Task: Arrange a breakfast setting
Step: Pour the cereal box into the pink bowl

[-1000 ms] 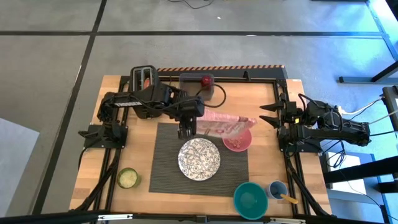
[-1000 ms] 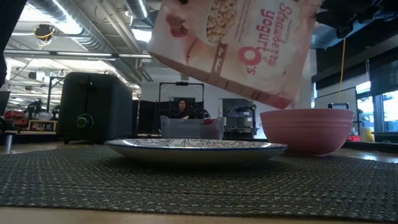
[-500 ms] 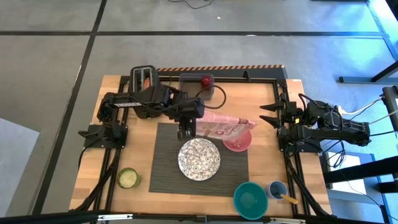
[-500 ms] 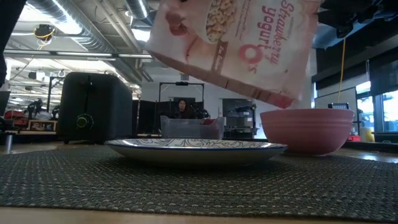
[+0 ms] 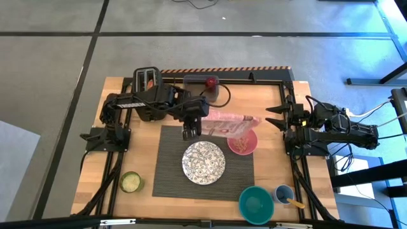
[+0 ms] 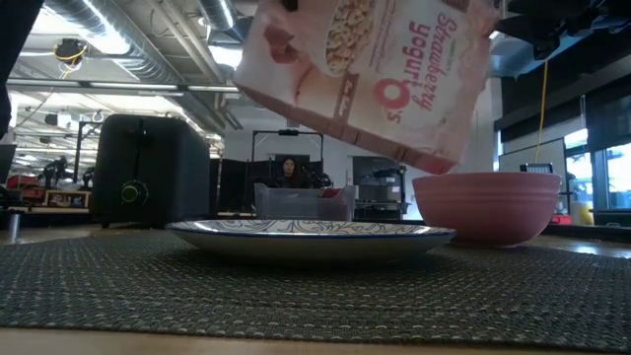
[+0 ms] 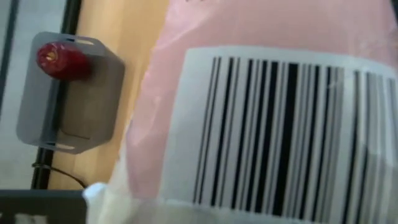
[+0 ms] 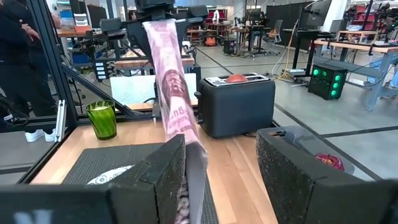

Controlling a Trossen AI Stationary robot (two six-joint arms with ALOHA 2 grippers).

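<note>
My left gripper (image 5: 198, 124) grips a pink cereal bag (image 5: 229, 121), held tilted above the pink bowl (image 5: 242, 142); the bag fills the left wrist view (image 7: 273, 124). The bowl holds cereal and stands on the dark ribbed mat (image 5: 172, 178), beside the patterned white plate (image 5: 203, 161). The red apple (image 5: 209, 81) lies on a grey tray at the far edge. The bagel (image 5: 148, 79) sticks up from the toaster. My right gripper (image 5: 275, 119) is open and empty at the table's right edge. My left gripper holds the cereal bag by its left end (image 5: 207, 122), pointing steeply down, from the table's left. The bag is lifted clear and slants, its print sideways in the low view (image 6: 370, 74), its lower corner (image 6: 434, 158) just above the bowl's rim. The bag hides the fingers in the left wrist view.
A black toaster (image 5: 147, 79) stands at the far left. A green drinking glass is near the front left. A teal bowl (image 5: 255, 203) and a small blue cup holding a spoon (image 5: 284, 193) stand at the front right.
My left gripper has barely moved, but the cereal bag is more edge-on as seen from above. The bag's lower corner has swung slightly left over the bowl, where more cereal shows.
</note>
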